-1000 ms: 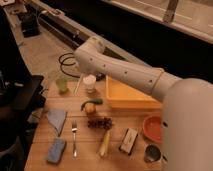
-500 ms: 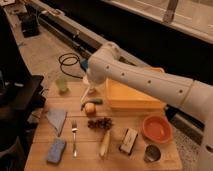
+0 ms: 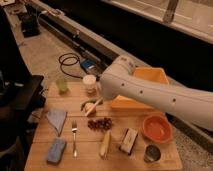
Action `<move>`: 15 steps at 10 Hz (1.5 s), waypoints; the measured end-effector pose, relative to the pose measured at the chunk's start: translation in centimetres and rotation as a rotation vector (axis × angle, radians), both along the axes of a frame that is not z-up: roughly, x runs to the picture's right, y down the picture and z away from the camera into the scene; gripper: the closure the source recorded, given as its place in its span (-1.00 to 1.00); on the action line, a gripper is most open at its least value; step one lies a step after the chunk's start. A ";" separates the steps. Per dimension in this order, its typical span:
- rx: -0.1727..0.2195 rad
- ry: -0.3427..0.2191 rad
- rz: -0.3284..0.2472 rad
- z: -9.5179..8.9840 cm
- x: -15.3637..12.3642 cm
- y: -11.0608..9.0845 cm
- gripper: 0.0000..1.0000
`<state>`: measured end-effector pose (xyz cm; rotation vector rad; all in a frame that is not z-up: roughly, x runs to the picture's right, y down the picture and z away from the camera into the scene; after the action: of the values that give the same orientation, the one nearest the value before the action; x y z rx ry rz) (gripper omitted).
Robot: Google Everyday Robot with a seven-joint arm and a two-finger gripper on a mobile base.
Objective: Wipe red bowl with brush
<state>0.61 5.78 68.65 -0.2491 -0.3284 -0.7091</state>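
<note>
The red bowl (image 3: pixel 157 128) sits at the right of the wooden table (image 3: pixel 85 162), in front of the yellow-orange tub. My white arm reaches in from the right and ends over the table's middle, left of the tub. The gripper (image 3: pixel 100 98) is tucked under the arm's end, mostly hidden. A thin white stick, the brush (image 3: pixel 93 107), pokes out from it, slanting down-left over a small round fruit (image 3: pixel 88 106). The gripper is shut on the brush, well left of the bowl.
A green cup (image 3: pixel 61 85) and a white-lidded jar (image 3: pixel 90 84) stand at the back. The yellow-orange tub (image 3: pixel 150 76) is behind the arm. Cloth (image 3: pixel 56 120), fork (image 3: pixel 75 135), blue sponge (image 3: pixel 56 150), dark berries (image 3: pixel 100 123), black-and-white block (image 3: pixel 129 141) and metal can (image 3: pixel 151 152) lie in front.
The arm has swung further over the table's middle. The brush's white handle now shows below the arm's end, over the round fruit.
</note>
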 end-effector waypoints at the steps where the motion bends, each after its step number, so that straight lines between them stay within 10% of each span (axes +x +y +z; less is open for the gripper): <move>1: -0.027 0.020 0.048 -0.1 1.0 1.9 1.00; 4: -0.073 0.054 0.171 0.2 3.0 5.9 1.00; 11: -0.085 0.091 0.208 0.3 3.8 6.3 1.00; 15: -0.112 0.232 0.335 -0.1 11.4 8.1 1.00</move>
<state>12.04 13.90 68.50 -0.3696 -0.1820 -0.3277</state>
